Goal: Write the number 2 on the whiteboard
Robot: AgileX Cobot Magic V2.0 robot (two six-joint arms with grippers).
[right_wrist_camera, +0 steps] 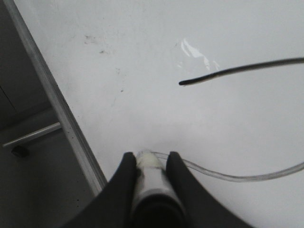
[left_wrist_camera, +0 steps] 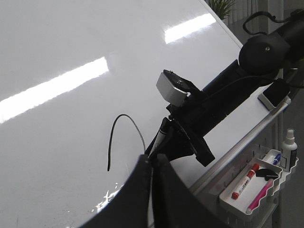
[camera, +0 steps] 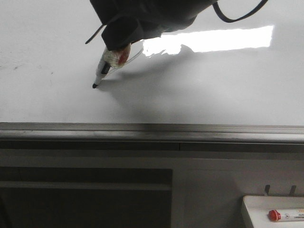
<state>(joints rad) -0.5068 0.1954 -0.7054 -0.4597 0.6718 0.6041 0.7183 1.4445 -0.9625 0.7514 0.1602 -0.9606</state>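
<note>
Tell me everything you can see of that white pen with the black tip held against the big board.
The white marker pen has a slim barrel with a dark label, a black tip, and clear tape with a red patch near its upper end. In the front view it slants down to the left, clamped in the right gripper, tip seemingly touching the glossy whiteboard. An ink line shows there.

the whiteboard [camera: 57, 52] is brightly lit from overhead: a sharp rectangular glare [camera: 223, 39] sits on its glossy face in the front view, and two slanted glare bars show in the left wrist view. a soft grey shadow [camera: 137, 80] spreads below the dark arm. the area under the board is dim. the right wrist view looks grainy, its near fingers [right_wrist_camera: 124, 185] blurred.
</note>
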